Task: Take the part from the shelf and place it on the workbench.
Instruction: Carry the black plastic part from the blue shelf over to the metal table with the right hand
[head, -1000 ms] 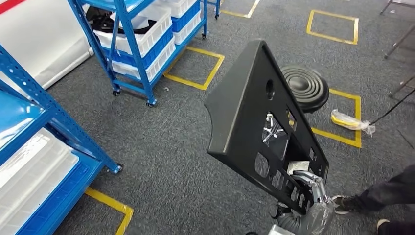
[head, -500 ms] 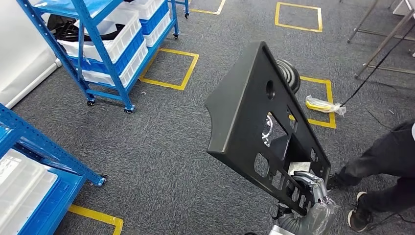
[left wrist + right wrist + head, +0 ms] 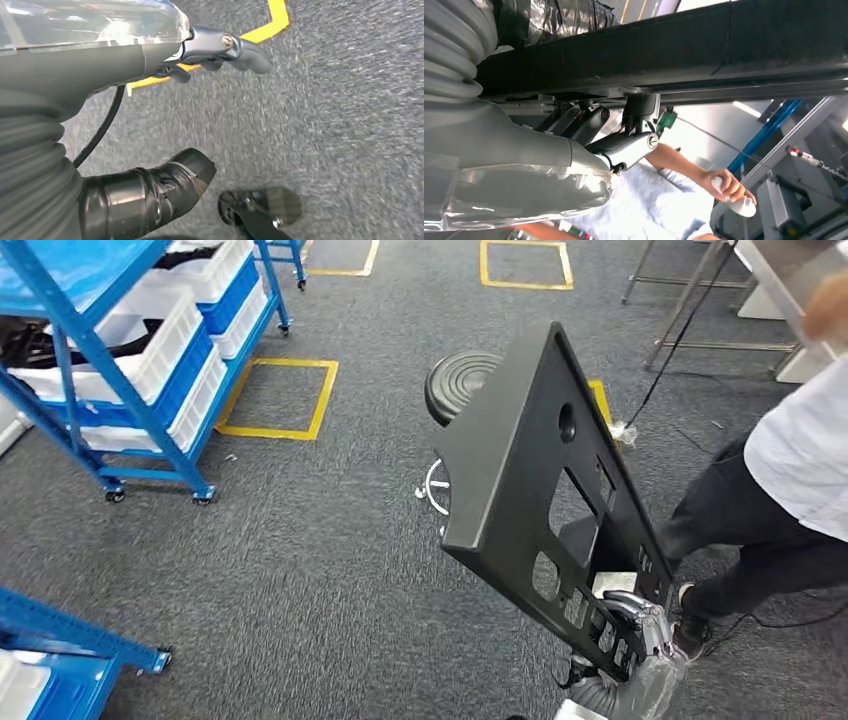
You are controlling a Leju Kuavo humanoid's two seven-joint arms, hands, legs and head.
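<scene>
Gripping the black part (image 3: 540, 500) by its lower edge, right hand (image 3: 640, 625) holding it tilted (clearing the floor (image 3: 300, 560)), left hand (image 3: 150, 55) hanging slack.

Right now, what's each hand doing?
Left hand: holding nothing, fingers apart, hanging over the carpet.
Right hand: gripping the black panel at its lower edge.

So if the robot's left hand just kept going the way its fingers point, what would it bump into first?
Probably just the grey carpet floor. The left hand hangs with nothing in it, and its fingers point out over the carpet and a yellow tape line. Nothing else seems to lie ahead, though depth is hard to judge.
</scene>
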